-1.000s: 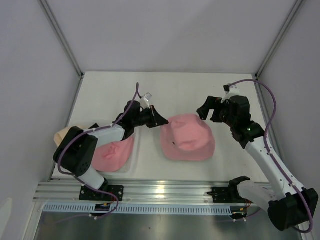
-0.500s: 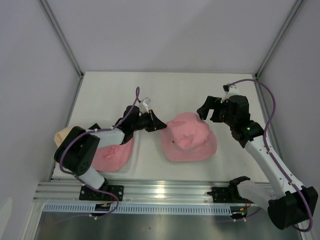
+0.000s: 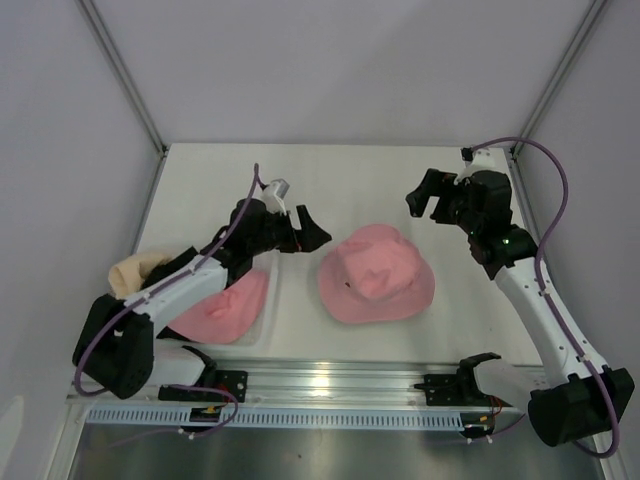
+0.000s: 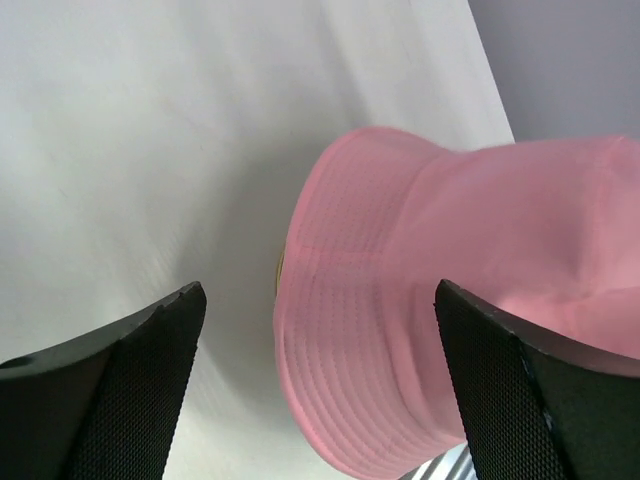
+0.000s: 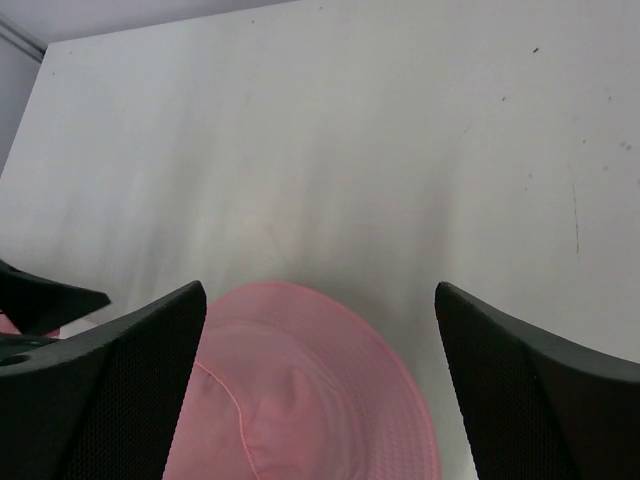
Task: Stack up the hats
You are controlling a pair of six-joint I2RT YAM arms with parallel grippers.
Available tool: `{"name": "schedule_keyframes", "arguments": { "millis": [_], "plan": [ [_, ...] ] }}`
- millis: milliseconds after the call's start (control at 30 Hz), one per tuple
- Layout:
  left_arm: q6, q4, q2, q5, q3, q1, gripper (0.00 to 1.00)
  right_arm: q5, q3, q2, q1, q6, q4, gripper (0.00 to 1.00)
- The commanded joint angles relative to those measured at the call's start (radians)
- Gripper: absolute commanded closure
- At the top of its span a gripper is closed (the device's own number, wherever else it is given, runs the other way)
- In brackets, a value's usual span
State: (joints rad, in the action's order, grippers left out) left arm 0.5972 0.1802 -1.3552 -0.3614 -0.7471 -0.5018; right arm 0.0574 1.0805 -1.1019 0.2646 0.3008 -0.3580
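A pink hat (image 3: pixel 376 276) lies crown-up in the middle of the table, also seen in the left wrist view (image 4: pixel 420 300) and the right wrist view (image 5: pixel 300 390). A second pink hat (image 3: pixel 228 306) lies at the left, partly under the left arm, with a beige hat (image 3: pixel 135 270) behind it. My left gripper (image 3: pixel 303 228) hangs open just left of the middle hat, holding nothing; its fingers (image 4: pixel 130 380) stand wide apart. My right gripper (image 3: pixel 428 198) is open above the table, behind and to the right of that hat.
The left pink hat rests in a clear shallow tray (image 3: pixel 274 312). Grey walls enclose the table on three sides. A metal rail (image 3: pixel 330 380) with the arm bases runs along the near edge.
My left gripper has opened, let go of the middle pink hat's brim and drawn back to the left and up. The right gripper has moved slightly back.
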Motion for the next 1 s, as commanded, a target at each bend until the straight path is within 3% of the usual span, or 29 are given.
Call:
{"name": "schedule_keyframes", "arguments": {
  "millis": [0,67,233,367,400,467,633,800,967],
  "plan": [
    [-0.088,-0.171,0.134,0.16,-0.112,0.003,0.01,-0.002,0.038,0.016,-0.018,-0.029,0.022,0.0],
    [-0.079,-0.307,0.183,0.217,-0.159,0.008,0.0,0.009,0.036,0.014,-0.024,-0.029,0.03,0.0],
    [0.069,-0.557,0.379,0.556,-0.176,0.009,0.01,0.061,0.045,-0.018,-0.041,-0.029,0.06,0.01],
    [0.214,-1.012,0.438,0.778,-0.392,0.011,0.0,0.093,0.05,-0.03,-0.047,-0.016,0.07,0.01],
    [0.239,-1.211,0.433,0.864,-0.429,0.012,0.0,0.094,0.045,-0.029,-0.048,-0.003,0.076,0.0],
    [0.242,-1.365,0.416,0.936,-0.518,0.011,0.01,0.09,0.029,-0.019,-0.05,0.006,0.102,0.01],
    [0.289,-1.649,0.387,1.021,-0.491,0.011,0.0,0.076,-0.007,-0.01,-0.057,0.008,0.114,0.01],
    [0.242,-1.641,0.4,1.013,-0.368,0.011,0.01,0.081,-0.031,0.019,-0.064,0.012,0.128,0.01],
    [0.139,-1.394,0.366,0.917,-0.299,0.009,0.01,0.085,-0.059,0.03,-0.07,0.014,0.154,0.01]
  ]
}}
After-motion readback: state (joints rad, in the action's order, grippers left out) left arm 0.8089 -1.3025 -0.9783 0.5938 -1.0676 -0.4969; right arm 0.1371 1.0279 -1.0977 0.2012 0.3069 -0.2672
